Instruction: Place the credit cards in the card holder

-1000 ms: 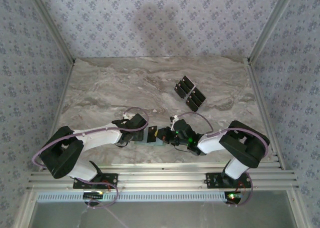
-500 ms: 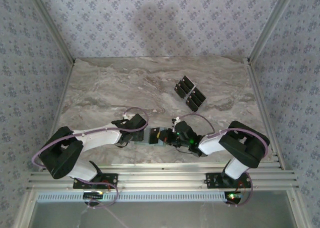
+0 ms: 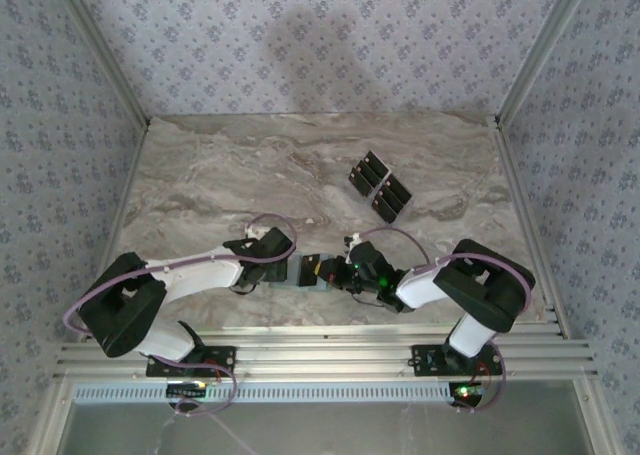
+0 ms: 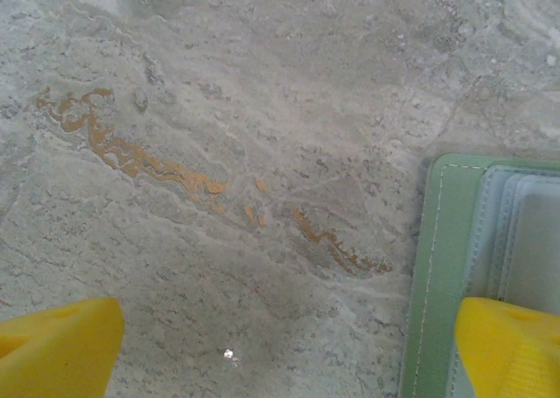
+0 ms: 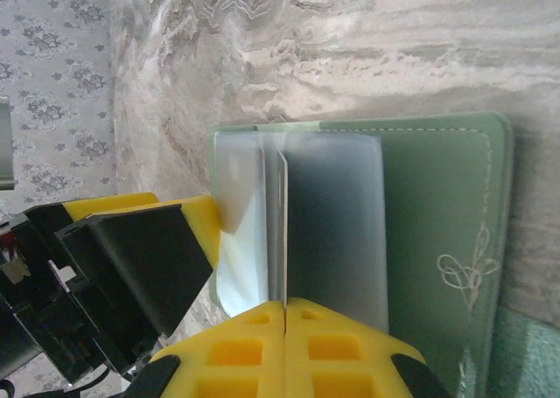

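Veined marble desk point(image 3: 220, 175), floral-papered walls point(image 3: 300, 45); credit cards point(image 3: 380, 187) lie at two o'clock. Left fingers point(image 4: 61, 345) released over the card holder point(image 4: 437, 267) edge; right fingers point(image 5: 227, 354) clench one card point(image 5: 282, 232).

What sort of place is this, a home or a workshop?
Probably a robot test booth, not a home: left arm and right arm bolted to a metal rail, a marble-look table, patterned walls closing it in.
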Tool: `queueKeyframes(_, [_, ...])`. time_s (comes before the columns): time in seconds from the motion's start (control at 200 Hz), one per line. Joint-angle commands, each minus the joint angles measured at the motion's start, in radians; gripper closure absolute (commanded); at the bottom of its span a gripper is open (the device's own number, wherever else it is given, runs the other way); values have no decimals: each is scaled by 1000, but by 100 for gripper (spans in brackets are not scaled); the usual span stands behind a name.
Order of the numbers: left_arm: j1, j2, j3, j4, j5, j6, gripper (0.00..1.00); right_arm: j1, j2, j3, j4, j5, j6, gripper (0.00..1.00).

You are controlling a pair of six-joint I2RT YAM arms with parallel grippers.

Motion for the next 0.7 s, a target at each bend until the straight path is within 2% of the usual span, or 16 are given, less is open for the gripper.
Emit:
queueKeyframes(0.0, [-14,13,-33,-59,39,11,2,-5,-31,-14,-4,13,-14,100])
queueKeyframes(0.24, [-14,16,-38,-56,39,10,2,-10,-97,-16,-72,27,-39,100])
queueKeyframes(0.695, [-13,19,-34,-55,41,9,2,-10,-46,30,-45,7,-37,100])
